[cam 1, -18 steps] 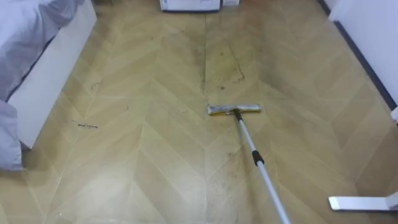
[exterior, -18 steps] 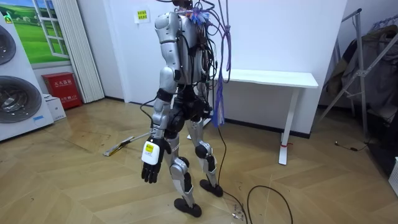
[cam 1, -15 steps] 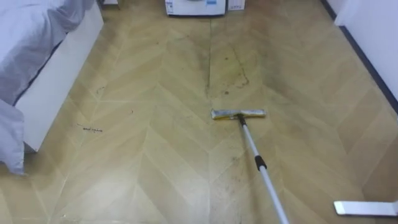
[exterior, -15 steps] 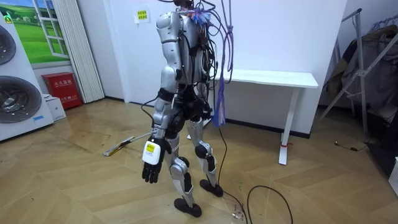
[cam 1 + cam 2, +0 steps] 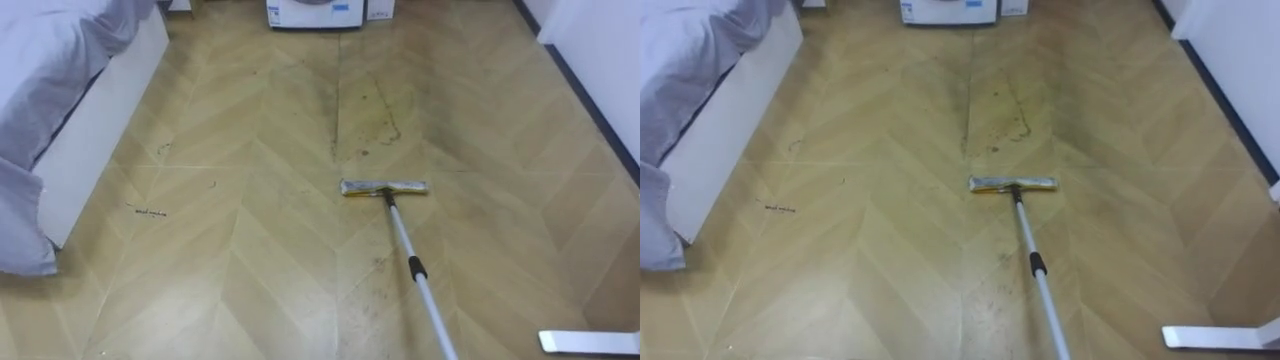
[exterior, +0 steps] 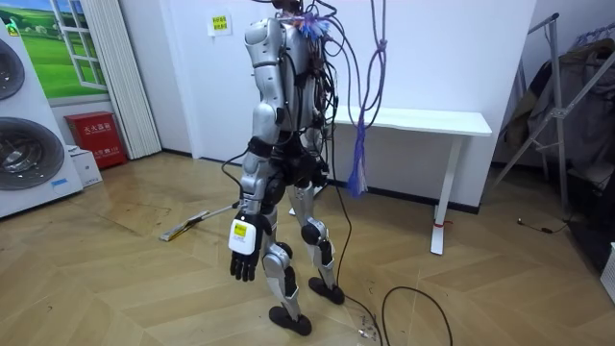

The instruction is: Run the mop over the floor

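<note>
Flat mop with a yellowish pad and a silver metal pole (image 5: 384, 187) lies on the herringbone wood floor (image 5: 250, 250) in the left eye view, with the pole running back to the lower right. In the right eye view it looks light and stiff, best gripped high above the black collar (image 5: 1037, 264). In the room view the left robot hand (image 6: 243, 261) hangs relaxed and empty; what holds the pole's top I cannot tell.

Mop (image 5: 385, 187): its handle leaves the eye views at the bottom edge, and in the room view its upper end is hidden behind the robot. Bed (image 5: 60, 100), white appliance (image 5: 318, 12) and white foot bar (image 5: 590, 342): cropped by the edges.
</note>
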